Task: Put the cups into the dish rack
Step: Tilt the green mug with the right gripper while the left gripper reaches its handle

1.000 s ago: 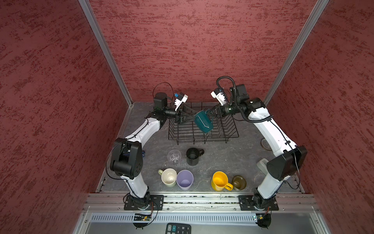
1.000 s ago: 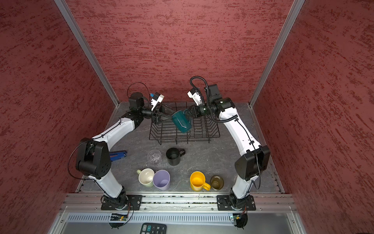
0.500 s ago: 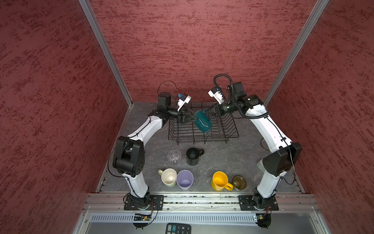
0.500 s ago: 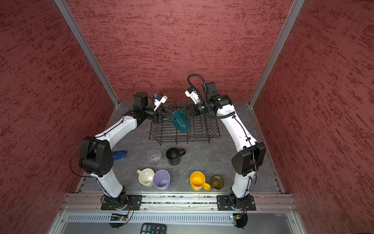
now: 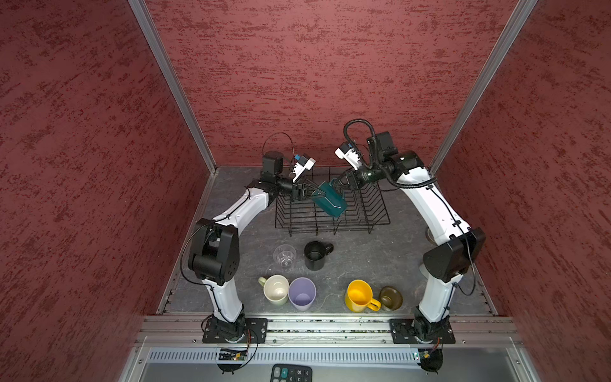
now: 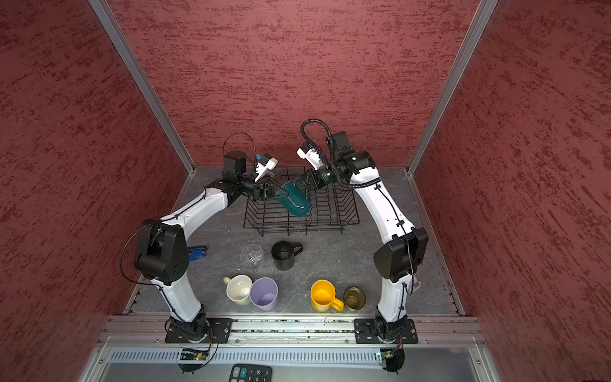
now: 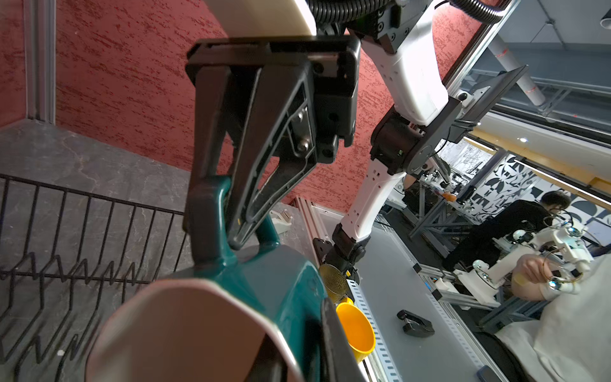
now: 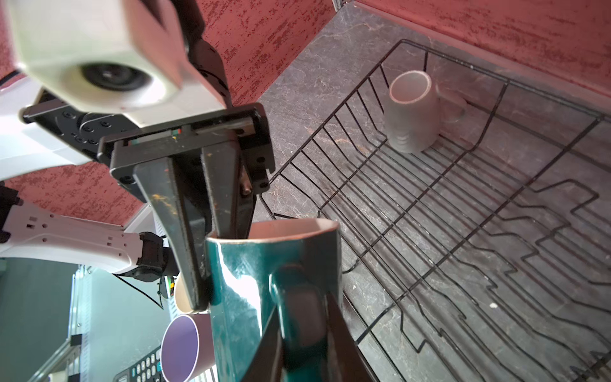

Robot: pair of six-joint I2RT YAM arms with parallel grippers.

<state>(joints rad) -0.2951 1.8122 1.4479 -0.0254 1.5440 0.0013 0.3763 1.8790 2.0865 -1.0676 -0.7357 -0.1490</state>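
Observation:
A teal mug (image 5: 330, 200) (image 6: 294, 200) hangs tilted over the black wire dish rack (image 5: 363, 218) (image 6: 330, 221). My left gripper (image 5: 312, 191) (image 7: 297, 357) is shut on its rim, one finger inside and one outside. My right gripper (image 5: 337, 185) (image 8: 304, 330) is shut on its handle. A grey mug (image 8: 413, 112) lies in the rack's far corner. On the table in front of the rack stand a clear glass (image 5: 284, 256), a black mug (image 5: 315, 254), a pale-green mug (image 5: 276, 289), a lilac tumbler (image 5: 301, 292), a yellow mug (image 5: 358, 296) and a brown mug (image 5: 390, 297).
Red walls close in the back and both sides. A blue tool (image 6: 196, 253) lies beside the left arm's elbow. A calculator (image 5: 291, 373) sits below the front rail. Both arms reach over the rack's back half.
My left gripper has closed on the teal mug's rim. Both wrists have edged toward each other, with the mug between them and the right gripper still holding the handle.

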